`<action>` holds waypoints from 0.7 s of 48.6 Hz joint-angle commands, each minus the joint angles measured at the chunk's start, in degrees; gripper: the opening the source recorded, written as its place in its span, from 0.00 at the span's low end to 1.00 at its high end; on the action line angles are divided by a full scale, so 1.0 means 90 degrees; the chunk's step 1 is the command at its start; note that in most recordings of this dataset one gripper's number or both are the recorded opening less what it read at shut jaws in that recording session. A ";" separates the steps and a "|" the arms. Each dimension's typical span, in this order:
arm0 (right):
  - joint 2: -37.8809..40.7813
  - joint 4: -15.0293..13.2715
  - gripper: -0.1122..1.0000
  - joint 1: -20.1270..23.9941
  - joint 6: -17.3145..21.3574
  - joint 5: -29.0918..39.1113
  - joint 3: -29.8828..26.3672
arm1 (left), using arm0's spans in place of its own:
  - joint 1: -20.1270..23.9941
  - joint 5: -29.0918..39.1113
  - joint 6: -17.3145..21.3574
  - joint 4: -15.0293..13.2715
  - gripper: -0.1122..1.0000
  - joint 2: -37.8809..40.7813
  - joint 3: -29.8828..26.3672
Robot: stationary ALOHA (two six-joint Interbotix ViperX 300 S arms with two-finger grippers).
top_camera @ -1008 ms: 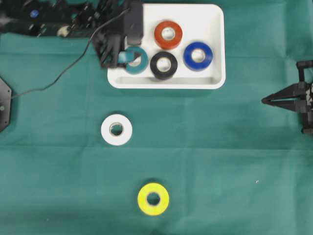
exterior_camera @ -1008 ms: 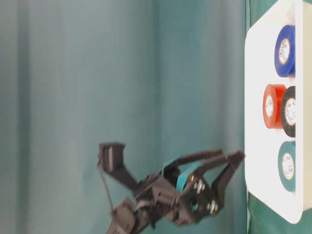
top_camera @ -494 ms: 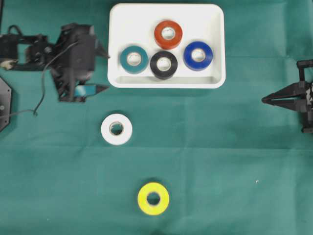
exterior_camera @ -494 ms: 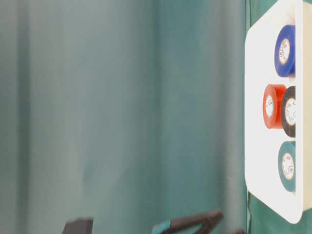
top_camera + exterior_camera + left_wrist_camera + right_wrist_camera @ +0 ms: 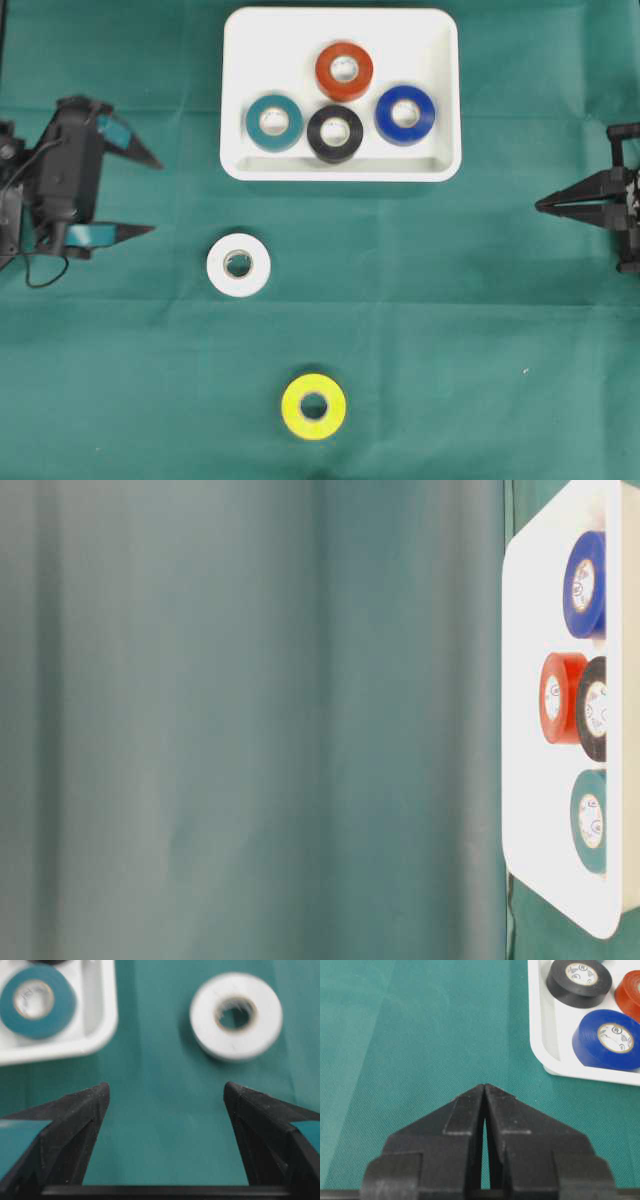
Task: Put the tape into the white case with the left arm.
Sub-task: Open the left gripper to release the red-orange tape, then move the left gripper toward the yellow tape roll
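Your left gripper [image 5: 147, 196] hangs empty with fingers spread wide, drawing back to the left, clear of the white tape [image 5: 238, 264] lying flat beside the white case [image 5: 445, 90]; right gripper [image 5: 541, 205] rests with fingers together.

A green cloth [image 5: 480, 320] covers the whole table (faint creases show), filling every part of the overhead frame; a green curtain [image 5: 250, 720] fills the table-level view's left.
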 commanded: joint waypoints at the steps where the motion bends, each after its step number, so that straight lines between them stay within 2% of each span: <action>1: 0.0029 0.0000 0.02 0.0000 0.0010 -0.0049 -0.0068 | -0.0107 0.0078 -0.0010 -0.0010 0.96 -0.0283 0.0049; 9: 0.0020 0.0000 0.02 0.0000 0.0010 -0.0049 -0.0068 | -0.0176 0.0117 -0.0010 -0.0010 0.96 -0.0605 0.0254; 23: 0.0029 0.0000 0.02 -0.0010 0.0010 -0.0039 -0.0068 | -0.0215 0.0117 0.0000 -0.0010 0.96 -0.0557 0.0381; 34: 0.0029 0.0000 0.02 0.0000 0.0010 -0.0049 -0.0068 | -0.0830 0.0117 0.0039 0.0000 0.96 -0.0527 0.0430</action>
